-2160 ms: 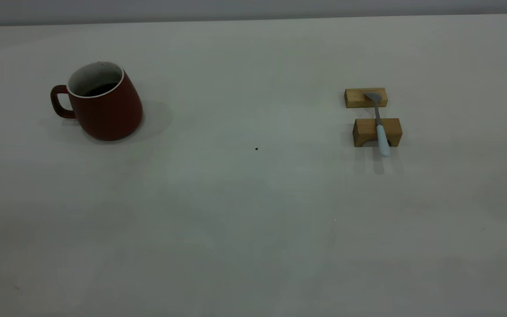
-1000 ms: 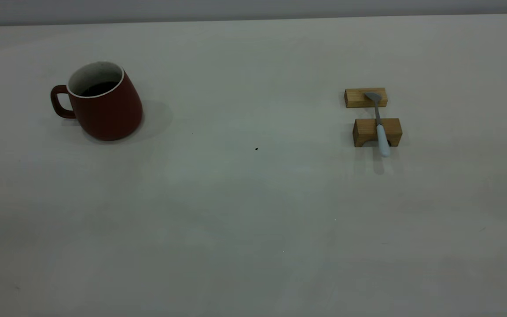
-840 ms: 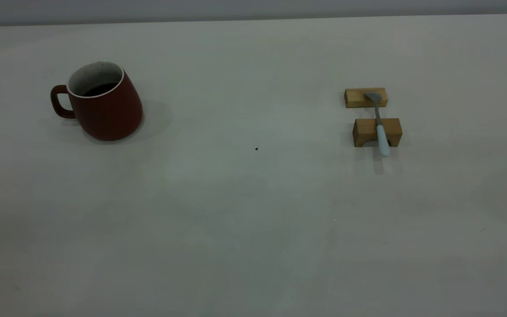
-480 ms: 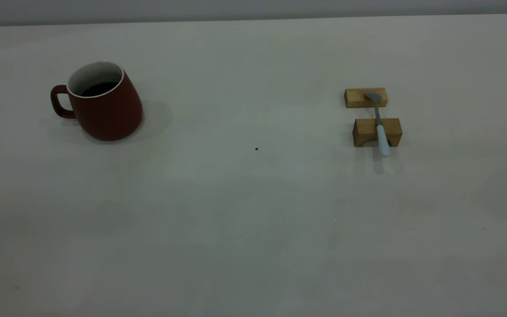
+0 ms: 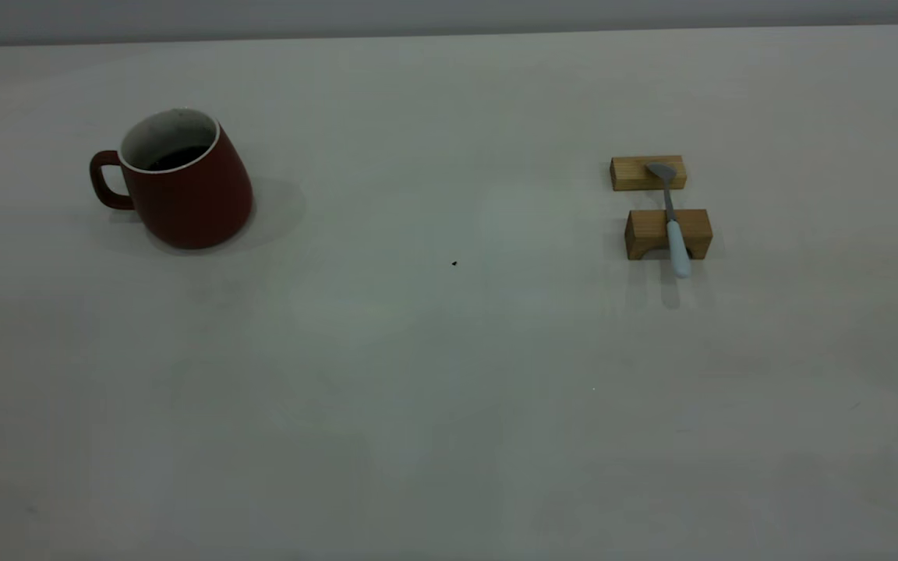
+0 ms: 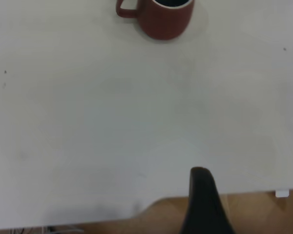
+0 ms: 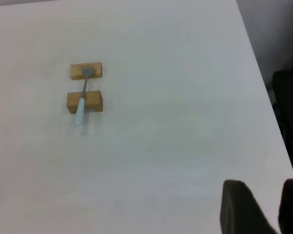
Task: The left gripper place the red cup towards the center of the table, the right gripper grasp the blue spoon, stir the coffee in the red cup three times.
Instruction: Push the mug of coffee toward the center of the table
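The red cup (image 5: 185,181) (coffee (image 5: 178,158) inside) stands upright near the table's (image 5: 433,374) far-left corner, well apart from the blue spoon (image 5: 673,222) bridging two wooden blocks (image 5: 667,234), while both grippers are empty.

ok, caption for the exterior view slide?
Red cup with coffee at table's left, blue spoon resting across two wooden blocks at right.

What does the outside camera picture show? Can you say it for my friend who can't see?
A red cup with dark coffee inside stands on the left side of a plain off-white table, its handle pointing left. Far to the right, a blue spoon lies across two small wooden blocks. No robot arm appears in this view.
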Robot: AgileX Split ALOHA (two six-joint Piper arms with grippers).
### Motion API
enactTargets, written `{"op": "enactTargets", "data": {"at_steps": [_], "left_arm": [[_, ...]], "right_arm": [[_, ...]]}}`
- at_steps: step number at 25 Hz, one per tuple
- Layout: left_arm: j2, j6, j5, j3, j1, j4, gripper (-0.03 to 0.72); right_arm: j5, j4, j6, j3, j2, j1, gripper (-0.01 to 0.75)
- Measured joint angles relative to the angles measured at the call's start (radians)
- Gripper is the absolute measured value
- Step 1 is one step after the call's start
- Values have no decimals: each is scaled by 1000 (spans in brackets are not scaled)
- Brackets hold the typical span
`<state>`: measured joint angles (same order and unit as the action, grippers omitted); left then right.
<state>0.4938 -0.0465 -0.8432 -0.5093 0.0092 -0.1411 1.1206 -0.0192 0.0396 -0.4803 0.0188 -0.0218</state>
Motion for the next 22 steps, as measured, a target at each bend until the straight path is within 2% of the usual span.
{"op": "enactTargets", "data": {"at_steps": [4,9,17,22], "left_arm": [[248,-72,172,-43,0,4,560],[585,-181,290,-148,0,4,560],[1096,-393,335,-428,11,6,560],[1332,-575,341,-610,13,6,560]], "right_arm": [[0,0,0,0,0,0,237],[0,0,0,0,0,0,237],[0,0,0,0,0,0,237],[0,0,0,0,0,0,237]]}}
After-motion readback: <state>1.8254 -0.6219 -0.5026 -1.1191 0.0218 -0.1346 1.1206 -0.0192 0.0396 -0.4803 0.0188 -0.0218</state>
